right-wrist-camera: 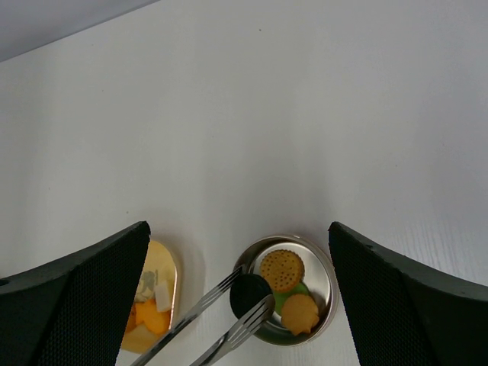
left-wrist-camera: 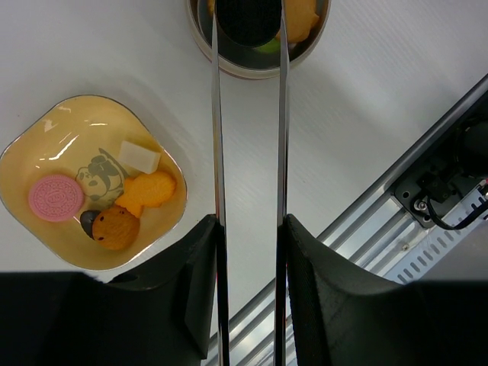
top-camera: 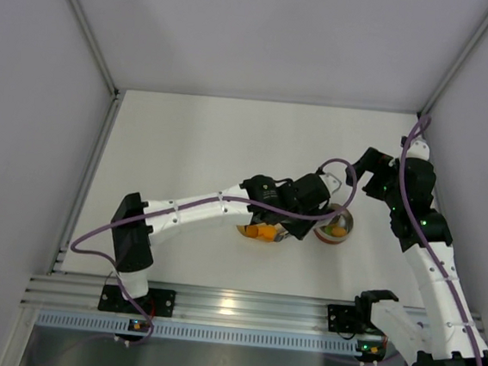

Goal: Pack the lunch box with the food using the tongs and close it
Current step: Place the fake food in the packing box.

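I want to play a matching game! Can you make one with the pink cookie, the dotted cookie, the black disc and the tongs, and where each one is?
Things:
1 pink cookie
2 dotted cookie
3 black disc
4 tongs

Places:
A in the left gripper
B in the yellow dish
C between the tong tips
D lying in the lunch box

Pairs: 1-B, 2-D, 3-C, 4-A.

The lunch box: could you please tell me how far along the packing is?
Done: a tan round piece, an orange one and a green one lie in the lunch box. In hand: the left gripper squeezes the tongs, which hold a dark piece over the box. Left: several pieces sit in the yellow dish; the lid, not in view, must go on.
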